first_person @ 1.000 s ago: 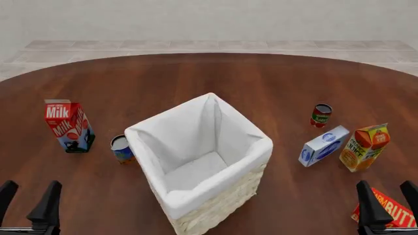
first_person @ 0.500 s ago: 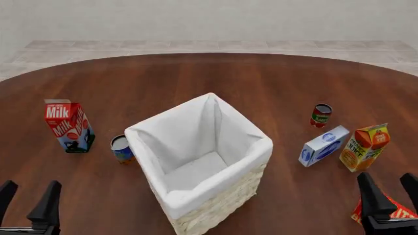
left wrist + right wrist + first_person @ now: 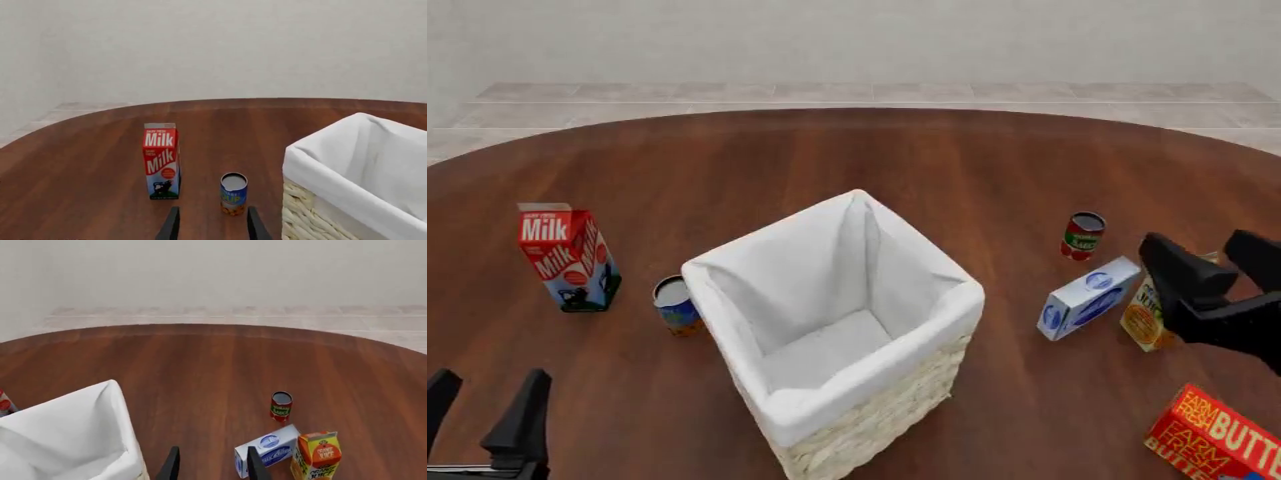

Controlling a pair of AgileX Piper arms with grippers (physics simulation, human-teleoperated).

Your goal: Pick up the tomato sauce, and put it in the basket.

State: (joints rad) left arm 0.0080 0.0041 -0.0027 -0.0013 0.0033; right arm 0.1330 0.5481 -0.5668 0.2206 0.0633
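Observation:
The tomato sauce (image 3: 1082,236) is a small can with a red and green label, upright on the table at the right; it also shows in the right wrist view (image 3: 281,406). The basket (image 3: 966,292) is large, pale wicker with a white lining, at the centre; it shows in both wrist views (image 3: 320,170) (image 3: 123,440). My right gripper (image 3: 1205,256) is open and empty, raised above the orange juice carton, right of and nearer than the can. My left gripper (image 3: 483,392) is open and empty at the near left edge.
A milk carton (image 3: 566,257) and a blue-and-orange can (image 3: 674,304) stand left of the basket. A blue-and-white box (image 3: 1089,297) and an orange juice carton (image 3: 1142,318) stand near the tomato sauce. A red butter box (image 3: 1214,432) lies at the near right.
My right gripper has risen from the near right edge and moved forward, now over the orange juice carton, uncovering the butter box. The left gripper has not moved.

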